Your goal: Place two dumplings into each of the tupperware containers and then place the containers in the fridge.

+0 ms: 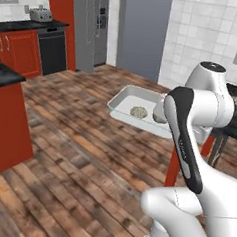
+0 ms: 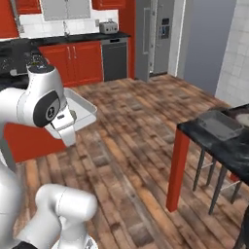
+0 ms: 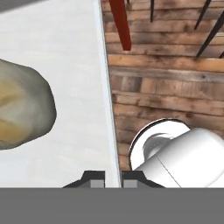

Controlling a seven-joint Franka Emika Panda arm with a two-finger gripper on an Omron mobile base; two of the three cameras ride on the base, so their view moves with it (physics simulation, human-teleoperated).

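Tool (image 3: 112,178) fingertips sit one on each side of the rim of the lighter tupperware container (image 1: 127,98), so we read them as clamped on that rim. We see this container held up in the air over the wooden floor (image 1: 83,153), well away from the fridge (image 2: 155,34), which stands at the far end of the kitchen. In the left base view 2 dumplings lie inside the held container: 1 dumpling (image 1: 138,112) near its middle and a second dumpling (image 1: 159,117) partly hidden behind the arm. The hand view shows 1 of them large and close on the container's pale floor, to the left of the rim. From the right base view the container juts out behind the arm's upper joint. The darker tupperware container (image 2: 220,124) rests on the black worktop (image 2: 204,138) with a red leg, well apart from the held container; we cannot tell what it holds.
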